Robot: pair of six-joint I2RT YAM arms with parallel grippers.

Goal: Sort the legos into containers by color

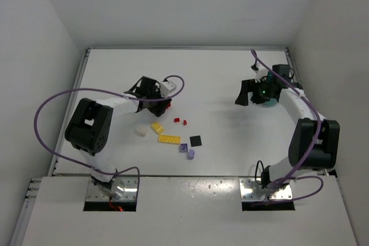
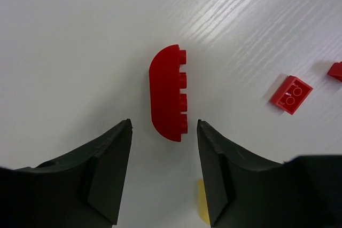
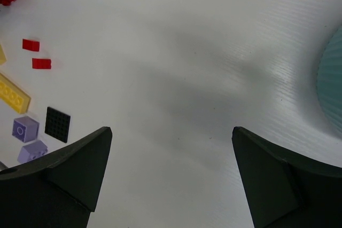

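Left wrist view shows our left gripper parted and empty, the long red round-ended plastic brick just ahead between its fingers, lined up, we judge, for grasping, while our right gripper hangs wide open beside the ribbed teal bowl.

Teal bowl cut by the right edge; yellow lego only a sliver.

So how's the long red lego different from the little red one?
The long red lego has rounded ends; the little red lego is squarish. The long one shows four studs along one edge, the little one two rings on its face. The long one sits at the mouth of the left tool, the little one off to the side. Both are red.
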